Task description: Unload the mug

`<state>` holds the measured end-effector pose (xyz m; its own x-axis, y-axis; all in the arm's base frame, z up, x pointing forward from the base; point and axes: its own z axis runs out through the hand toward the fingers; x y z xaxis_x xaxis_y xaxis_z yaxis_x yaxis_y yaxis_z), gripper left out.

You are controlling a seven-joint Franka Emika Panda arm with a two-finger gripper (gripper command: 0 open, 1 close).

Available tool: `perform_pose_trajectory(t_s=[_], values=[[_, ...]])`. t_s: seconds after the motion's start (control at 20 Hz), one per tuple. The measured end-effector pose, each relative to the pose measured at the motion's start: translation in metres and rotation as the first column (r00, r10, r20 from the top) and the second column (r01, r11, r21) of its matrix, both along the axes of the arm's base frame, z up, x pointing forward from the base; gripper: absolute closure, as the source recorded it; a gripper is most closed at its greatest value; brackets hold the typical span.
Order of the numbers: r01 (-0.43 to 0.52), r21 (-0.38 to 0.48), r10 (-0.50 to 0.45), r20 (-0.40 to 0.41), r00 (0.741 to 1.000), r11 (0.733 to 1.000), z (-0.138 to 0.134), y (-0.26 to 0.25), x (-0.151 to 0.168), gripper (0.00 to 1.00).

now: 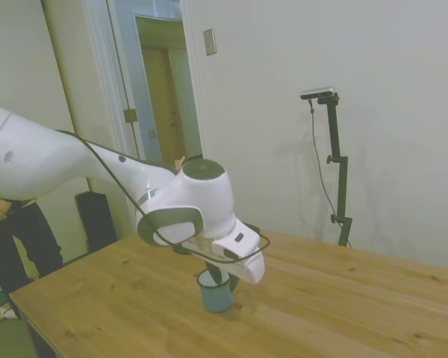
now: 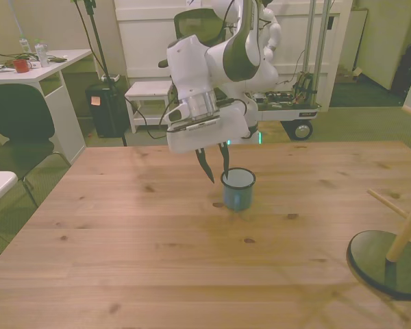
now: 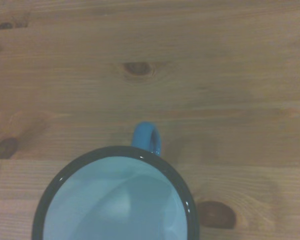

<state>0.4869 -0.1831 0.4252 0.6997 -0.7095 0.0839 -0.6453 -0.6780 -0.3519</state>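
The mug (image 2: 238, 189) stands upright on the table (image 2: 123, 233), the spread gripper (image 2: 217, 166) just beside its rim; it looks light, rigid and slick, so pinching the rim wall seems best.

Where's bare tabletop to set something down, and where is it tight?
Bare wood runs across the near half of the table, from the mug toward the front view's left. It is crowded at the mug under the gripper, and near the round dark stand base on the right.
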Motion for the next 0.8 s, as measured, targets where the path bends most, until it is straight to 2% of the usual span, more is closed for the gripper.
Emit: perform_pose_trajectory(t_s=[0.2,0.35,0.55,0.7,0.8], values=[[-0.025,-0.046,0.025,0.002,1.0,0.999,0.066,0.012,-0.001,0.0],[-0.08,-0.057,0.079,-0.019,0.997,0.995,0.093,0.053,0.009,0.0],[-0.096,-0.063,0.092,-0.06,0.994,0.993,0.091,0.122,0.02,0.0],[-0.039,-0.113,0.027,-0.108,0.994,0.993,0.08,0.152,0.023,0.0],[0.011,-0.149,-0.026,-0.099,0.995,0.989,0.077,0.167,0.026,0.0]])
